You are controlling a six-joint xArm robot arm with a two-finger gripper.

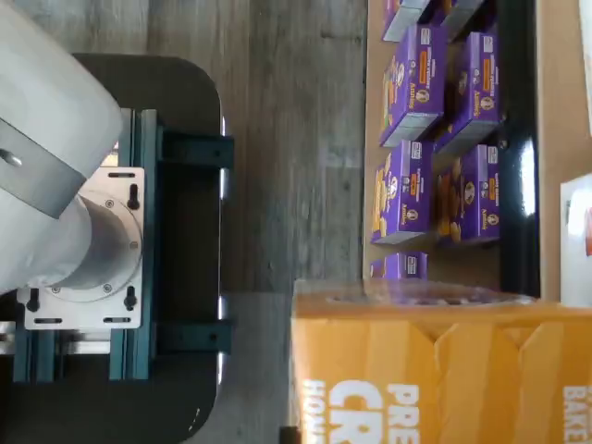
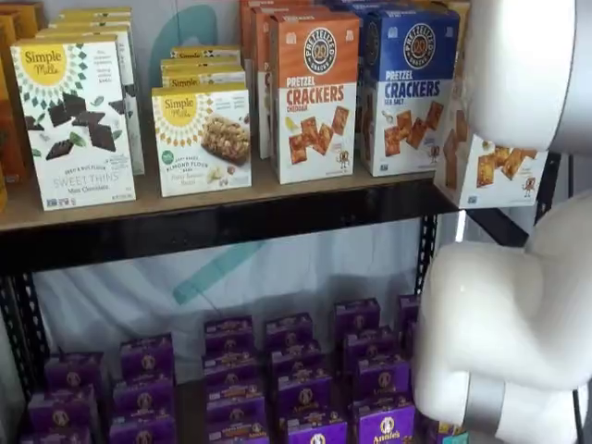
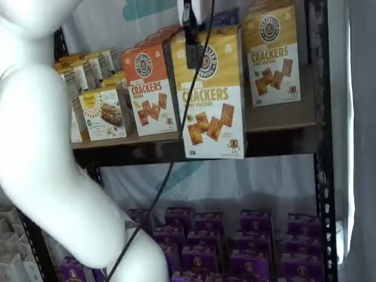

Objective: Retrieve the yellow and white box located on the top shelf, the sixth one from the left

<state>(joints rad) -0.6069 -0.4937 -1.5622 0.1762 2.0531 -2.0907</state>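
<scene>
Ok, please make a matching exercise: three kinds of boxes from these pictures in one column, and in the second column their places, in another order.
Column one:
1. yellow and white box
2. orange-and-white crackers box
3. purple boxes

Column two:
a. on the level below
b. held by the gripper, out in front of the shelf
c. standing on the top shelf

Pairs: 1-b, 2-c, 3-a.

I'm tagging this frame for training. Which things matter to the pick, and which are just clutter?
Job:
yellow and white box, held off the shelf
claw, shut on it
top shelf

Clutter:
orange-and-white crackers box
blue-and-white crackers box
purple boxes
</scene>
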